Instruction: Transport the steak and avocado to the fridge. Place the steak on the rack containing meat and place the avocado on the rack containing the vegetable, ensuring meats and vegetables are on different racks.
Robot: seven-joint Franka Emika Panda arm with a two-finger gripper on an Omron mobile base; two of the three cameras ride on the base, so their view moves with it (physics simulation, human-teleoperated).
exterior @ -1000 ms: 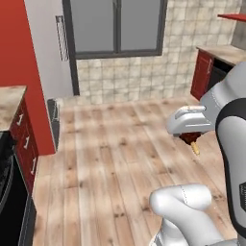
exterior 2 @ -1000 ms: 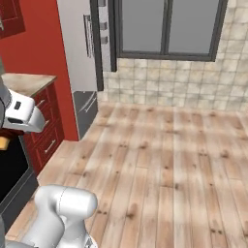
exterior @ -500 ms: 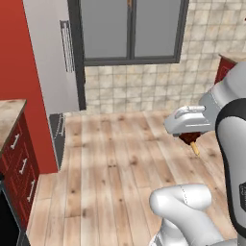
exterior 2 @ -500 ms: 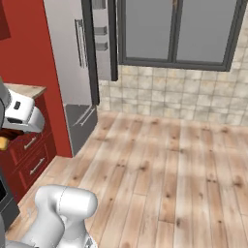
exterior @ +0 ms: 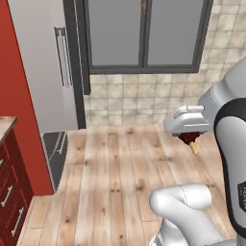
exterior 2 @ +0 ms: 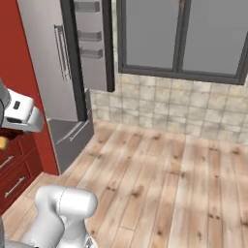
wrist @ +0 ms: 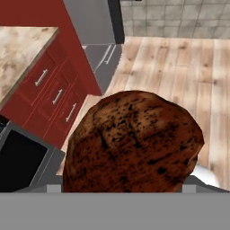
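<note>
My gripper (exterior: 188, 135) hangs at the right of the left base view, shut on the steak (exterior: 190, 139), a dark reddish-brown lump with a tan stub pointing down. In the hand view the steak (wrist: 132, 143) bulks large and hides the fingertips. At the left edge of the right base view my hand holds the steak's tan end (exterior 2: 3, 143). The fridge (exterior: 43, 77) stands ahead on the left, grey with a long silver handle (exterior: 63, 56). Small shelves (exterior 2: 87, 36) show beside its dark edge. The avocado and both racks are out of view.
Red cabinets with drawers (exterior: 9, 202) stand at the left, topped by a beige stone counter (wrist: 22, 49). A black oven front (wrist: 22, 161) sits below. A large grey window (exterior: 144, 33) and tiled wall (exterior: 144, 101) close the far side. Wooden floor (exterior 2: 160, 179) lies open ahead.
The whole picture has shifted: the base has moved, so the fridge and window look larger and the window reaches further right. The steak stays in my gripper.
</note>
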